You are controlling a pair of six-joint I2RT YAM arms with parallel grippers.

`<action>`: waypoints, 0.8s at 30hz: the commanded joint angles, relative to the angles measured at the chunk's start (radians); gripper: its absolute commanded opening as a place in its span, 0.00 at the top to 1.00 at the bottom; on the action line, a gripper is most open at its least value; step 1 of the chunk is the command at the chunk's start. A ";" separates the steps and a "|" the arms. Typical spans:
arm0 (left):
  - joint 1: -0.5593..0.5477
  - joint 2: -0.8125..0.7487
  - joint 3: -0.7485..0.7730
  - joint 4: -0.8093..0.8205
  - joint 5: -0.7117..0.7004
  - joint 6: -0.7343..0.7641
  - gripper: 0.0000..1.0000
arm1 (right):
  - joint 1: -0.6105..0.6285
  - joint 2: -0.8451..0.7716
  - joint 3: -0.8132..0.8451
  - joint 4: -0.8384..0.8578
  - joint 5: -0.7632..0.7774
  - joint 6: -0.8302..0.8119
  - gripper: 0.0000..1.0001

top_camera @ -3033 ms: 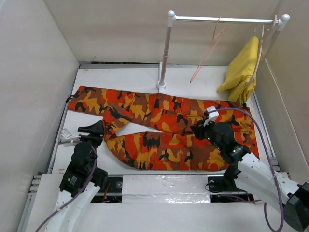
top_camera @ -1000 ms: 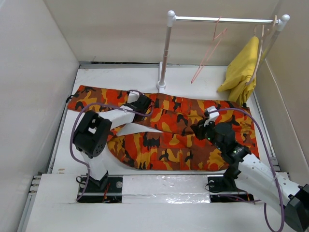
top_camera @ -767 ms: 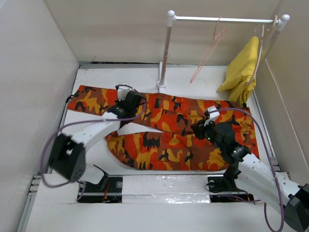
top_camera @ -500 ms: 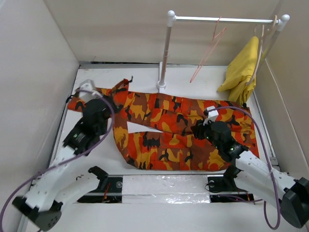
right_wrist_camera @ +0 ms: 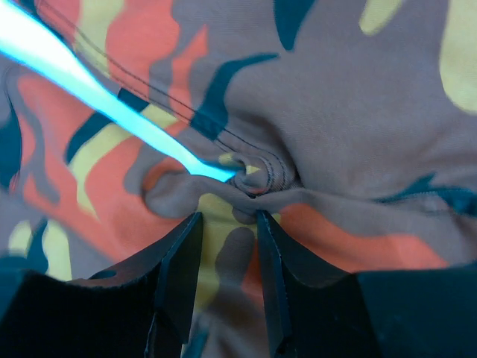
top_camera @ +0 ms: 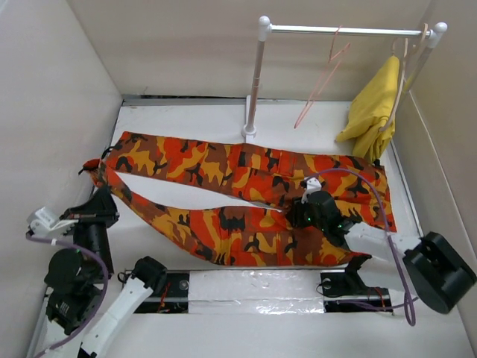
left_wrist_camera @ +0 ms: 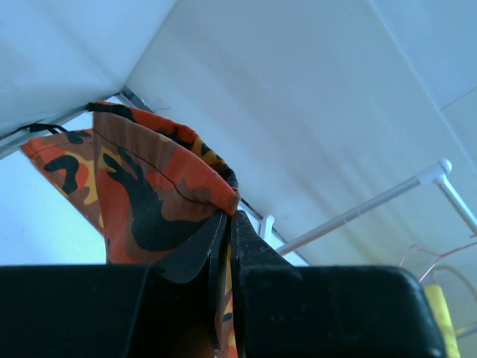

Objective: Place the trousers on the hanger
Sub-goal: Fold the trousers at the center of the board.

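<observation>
The camouflage trousers (top_camera: pixel 246 168) lie spread on the white table, waist to the right and both legs running left. My left gripper (top_camera: pixel 102 192) is near the left wall, shut on the nearer leg close to its cuff (top_camera: pixel 95 165). In the left wrist view the cuff (left_wrist_camera: pixel 149 171) stands lifted above the closed fingertips of the left gripper (left_wrist_camera: pixel 227 216). My right gripper (top_camera: pixel 308 211) is down on the crotch. Its jaws stand apart over puckered fabric (right_wrist_camera: pixel 253 175), with the right gripper (right_wrist_camera: pixel 227 220) clamping nothing. The pink hanger (top_camera: pixel 320 74) hangs bare on the rail.
A white rack post (top_camera: pixel 253 82) stands at the back centre, carrying a metal rail (top_camera: pixel 343 30). A yellow garment (top_camera: pixel 373 108) hangs on a beige hanger at the rail's right end. Walls close in on the left, back and right.
My left arm swung back to the near left, pulling the nearer leg out straight by its cuff. My right gripper's jaws opened over the crotch and the arm dropped lower.
</observation>
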 commanded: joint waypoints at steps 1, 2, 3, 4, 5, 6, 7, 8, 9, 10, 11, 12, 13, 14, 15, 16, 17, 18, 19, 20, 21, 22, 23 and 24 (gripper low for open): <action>0.005 -0.131 -0.042 0.083 -0.076 0.042 1.00 | 0.029 0.138 0.065 0.101 -0.022 0.040 0.58; 0.005 -0.148 -0.042 0.089 -0.083 0.051 1.00 | 0.030 0.222 0.080 0.123 -0.022 0.042 0.58; 0.005 -0.176 -0.044 0.089 -0.096 0.068 1.00 | 0.030 0.261 0.094 0.169 -0.022 0.044 0.59; 0.005 -0.192 -0.044 0.077 -0.099 0.072 1.00 | 0.030 0.298 0.113 0.186 -0.022 0.045 0.59; 0.005 -0.202 -0.044 0.066 -0.102 0.072 1.00 | 0.030 0.362 0.155 0.201 0.009 0.042 0.59; 0.005 -0.205 -0.045 0.057 -0.094 0.071 1.00 | 0.030 0.391 0.183 0.215 0.014 0.030 0.59; 0.005 -0.206 -0.051 0.048 -0.084 0.068 1.00 | 0.030 0.421 0.212 0.214 0.020 0.016 0.59; 0.005 -0.206 -0.055 0.048 -0.074 0.068 1.00 | 0.030 0.445 0.279 0.208 0.023 0.002 0.59; 0.005 -0.208 -0.058 0.048 -0.047 0.071 1.00 | 0.030 0.477 0.306 0.192 0.027 -0.015 0.59; 0.005 -0.211 -0.062 0.055 -0.034 0.082 1.00 | 0.019 0.479 0.324 0.191 0.037 -0.025 0.59; 0.005 -0.211 -0.065 0.060 -0.024 0.085 1.00 | 0.019 0.472 0.335 0.192 0.049 -0.032 0.59; 0.005 -0.211 -0.068 0.063 -0.002 0.089 1.00 | 0.019 0.423 0.332 0.191 0.063 -0.039 0.59; 0.005 -0.210 -0.074 0.069 0.012 0.094 1.00 | 0.019 0.389 0.326 0.185 0.090 -0.042 0.59; 0.005 -0.210 -0.078 0.077 0.028 0.106 1.00 | 0.010 0.352 0.317 0.169 0.103 -0.047 0.58; 0.005 -0.207 -0.084 0.089 0.057 0.111 1.00 | -0.001 0.261 0.299 0.114 0.135 -0.058 0.57; 0.005 -0.205 -0.085 0.092 0.073 0.114 1.00 | -0.001 0.211 0.288 0.084 0.155 -0.064 0.57; 0.005 -0.203 -0.087 0.097 0.085 0.123 1.00 | -0.019 0.161 0.272 0.047 0.179 -0.067 0.57; 0.005 -0.203 -0.088 0.100 0.105 0.126 1.00 | -0.033 0.112 0.257 -0.036 0.196 -0.065 0.53; 0.005 -0.205 -0.090 0.104 0.111 0.126 1.00 | -0.055 0.020 0.224 -0.071 0.243 -0.061 0.53; 0.005 -0.208 -0.090 0.104 0.124 0.126 1.00 | -0.119 -0.022 0.204 -0.139 0.265 -0.046 0.50; 0.005 -0.211 -0.093 0.107 0.130 0.129 1.00 | -0.169 -0.054 0.187 -0.167 0.280 -0.030 0.49; 0.005 -0.222 -0.096 0.117 0.134 0.129 1.00 | -0.238 -0.083 0.164 -0.177 0.229 -0.018 0.47; 0.005 -0.222 -0.098 0.117 0.137 0.131 1.00 | -0.309 -0.125 0.150 -0.171 0.175 -0.038 0.47; 0.005 -0.232 -0.099 0.118 0.145 0.132 1.00 | -0.439 -0.134 0.145 -0.161 0.141 -0.027 0.47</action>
